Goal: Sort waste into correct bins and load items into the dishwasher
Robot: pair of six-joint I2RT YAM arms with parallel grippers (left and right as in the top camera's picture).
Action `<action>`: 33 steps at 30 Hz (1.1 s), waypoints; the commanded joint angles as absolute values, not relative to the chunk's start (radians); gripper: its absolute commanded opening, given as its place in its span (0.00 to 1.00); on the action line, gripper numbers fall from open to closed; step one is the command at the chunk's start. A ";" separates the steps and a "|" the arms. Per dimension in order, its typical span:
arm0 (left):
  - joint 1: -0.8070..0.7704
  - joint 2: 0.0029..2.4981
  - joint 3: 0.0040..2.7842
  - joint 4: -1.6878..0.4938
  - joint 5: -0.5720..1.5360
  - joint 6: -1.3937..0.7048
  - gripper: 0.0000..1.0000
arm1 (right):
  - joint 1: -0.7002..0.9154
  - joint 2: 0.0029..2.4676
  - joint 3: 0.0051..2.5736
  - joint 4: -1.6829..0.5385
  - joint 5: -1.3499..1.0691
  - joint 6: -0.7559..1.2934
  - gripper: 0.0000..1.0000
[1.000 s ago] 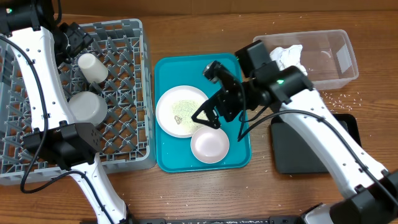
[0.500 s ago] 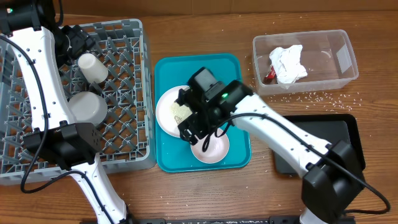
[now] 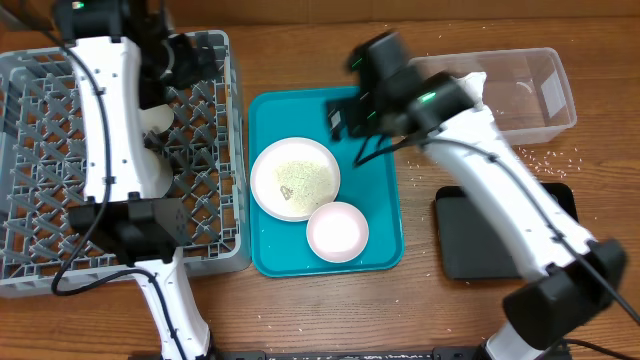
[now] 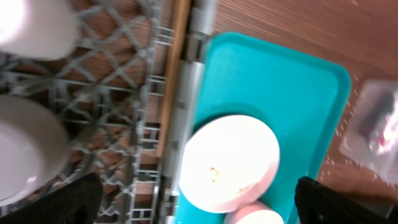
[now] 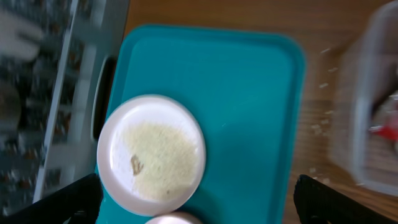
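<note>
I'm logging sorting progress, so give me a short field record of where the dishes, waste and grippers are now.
rack: grey lattice plastic dish rack holds small white cup and white round bowl
tray: teal serving tray carries white round dinner plate with food residue, smaller white shallow bowl
tub: clear rectangular plastic tub holds crumpled white paper napkin, partly hidden
black tray: shallow black rectangular tray, nothing visible inside
loose: white rice-like grains on wooden table
left gripper: open, empty
right gripper: open, empty
</note>
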State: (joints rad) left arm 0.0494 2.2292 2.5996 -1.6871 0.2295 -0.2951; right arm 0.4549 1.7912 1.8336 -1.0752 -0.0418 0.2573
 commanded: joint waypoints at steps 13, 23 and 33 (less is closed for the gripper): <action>-0.326 2.203 2.371 -1.690 0.257 -0.278 0.80 | -0.106 1.691 1.916 -1.081 -0.023 0.319 1.00; -0.643 2.203 2.264 -1.651 0.162 -0.327 0.84 | -0.233 1.691 1.916 -1.076 -0.016 0.318 1.00; -0.829 2.203 2.107 -1.543 0.048 -0.416 0.86 | -0.236 1.691 1.916 -1.076 -0.016 0.318 1.00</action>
